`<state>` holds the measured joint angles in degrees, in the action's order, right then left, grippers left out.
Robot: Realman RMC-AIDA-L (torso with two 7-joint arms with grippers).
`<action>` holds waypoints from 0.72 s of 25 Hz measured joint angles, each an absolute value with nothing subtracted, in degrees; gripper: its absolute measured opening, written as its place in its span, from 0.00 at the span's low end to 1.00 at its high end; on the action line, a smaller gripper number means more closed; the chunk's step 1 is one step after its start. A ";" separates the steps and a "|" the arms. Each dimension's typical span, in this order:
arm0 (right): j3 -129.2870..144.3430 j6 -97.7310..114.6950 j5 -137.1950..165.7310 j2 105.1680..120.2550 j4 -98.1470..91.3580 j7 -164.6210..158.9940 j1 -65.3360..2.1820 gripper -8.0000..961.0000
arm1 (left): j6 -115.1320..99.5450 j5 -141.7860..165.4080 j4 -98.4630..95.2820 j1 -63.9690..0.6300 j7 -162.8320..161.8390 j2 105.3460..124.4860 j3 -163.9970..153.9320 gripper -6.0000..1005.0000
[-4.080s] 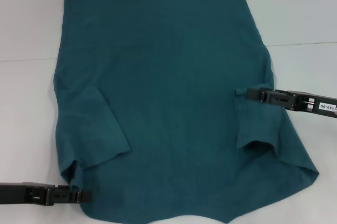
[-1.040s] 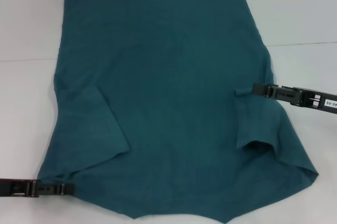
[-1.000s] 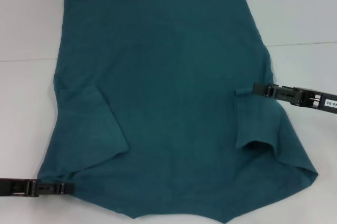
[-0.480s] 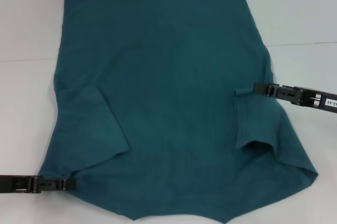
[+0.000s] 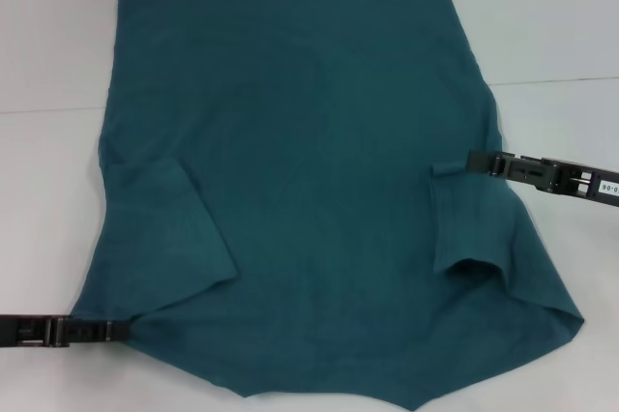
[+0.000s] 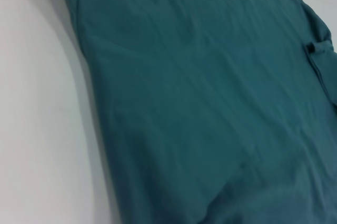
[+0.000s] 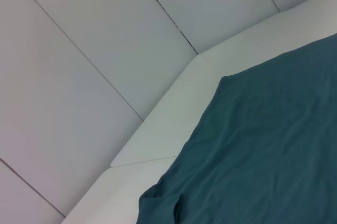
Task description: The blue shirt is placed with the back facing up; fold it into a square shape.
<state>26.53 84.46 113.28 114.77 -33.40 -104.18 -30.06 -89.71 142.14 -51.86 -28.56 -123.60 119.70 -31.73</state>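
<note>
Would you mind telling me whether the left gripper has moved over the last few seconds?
Yes. The left gripper has drawn outward toward the robot's left, pulling the blue shirt corner with it across the table.

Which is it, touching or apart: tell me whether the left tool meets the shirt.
Touching. In the head view the left tool has its tip against the near left corner of the shirt, with no white table showing between them.

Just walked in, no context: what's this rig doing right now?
Two arms are working a blue shirt spread flat on a white table, both sleeves already folded in. The left gripper is at the shirt's near left corner; the right gripper is at the right edge by the folded sleeve. No body fold yet.
</note>
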 joint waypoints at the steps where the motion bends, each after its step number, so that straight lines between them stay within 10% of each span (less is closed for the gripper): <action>1: 26.53 84.46 113.28 114.77 -33.40 -104.18 -30.06 0.94 | -89.25 142.22 -51.95 -28.60 -123.66 119.70 -31.76 0.89; 8: 26.54 84.45 113.28 114.76 -33.40 -104.15 -30.06 0.94 | -87.76 143.35 -51.76 -29.05 -125.17 119.71 -32.28 0.70; 11: 26.44 84.46 113.28 114.77 -33.40 -104.15 -30.06 0.94 | -87.70 143.37 -51.80 -29.08 -125.72 119.71 -32.33 0.44; 18: 26.29 84.46 113.28 114.77 -33.40 -104.11 -30.06 0.94 | -87.85 143.41 -51.90 -29.11 -125.77 119.84 -32.35 0.16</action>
<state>26.29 84.46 113.28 114.77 -33.40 -104.11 -30.06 -87.85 143.41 -51.90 -29.11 -125.77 119.84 -32.35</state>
